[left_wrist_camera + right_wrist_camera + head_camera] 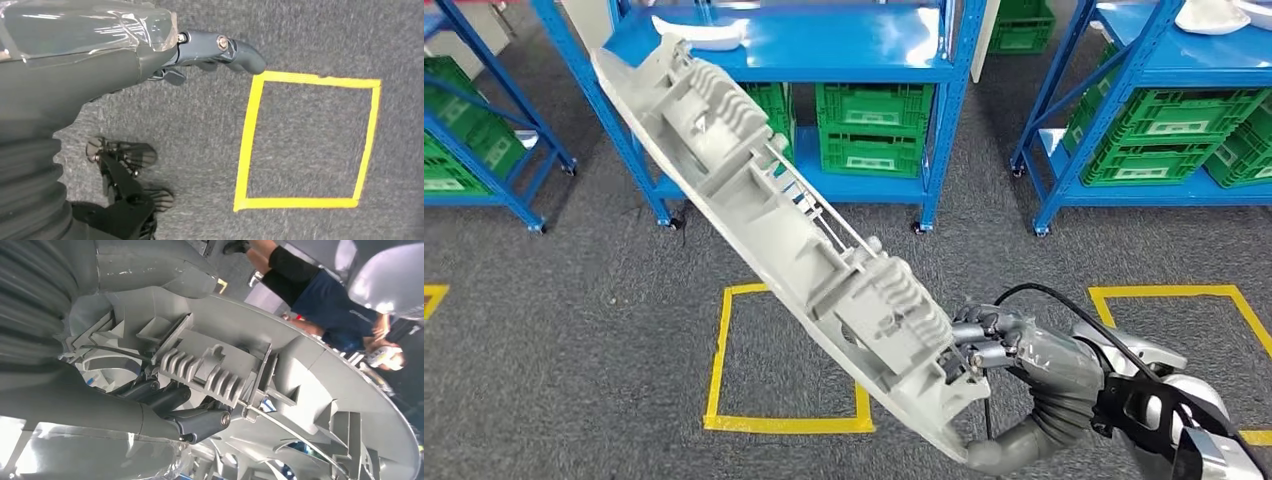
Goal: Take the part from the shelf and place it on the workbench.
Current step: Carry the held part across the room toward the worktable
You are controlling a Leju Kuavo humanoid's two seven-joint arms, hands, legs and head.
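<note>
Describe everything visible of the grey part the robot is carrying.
The part is a long, curved, light-grey moulding that looks like plastic, its ribbed inner side facing the head camera: walls, finned blocks and thin rods along the middle. It is held aloft, slanting from beside the right hand up toward the shelf. The hand grips its lower end, fingers hooked into the ribbing.

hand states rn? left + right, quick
Left hand: holds nothing, hangs over the carpet; open or closed cannot be told.
Right hand: closed on the long grey part, gripping its lower end.
</note>
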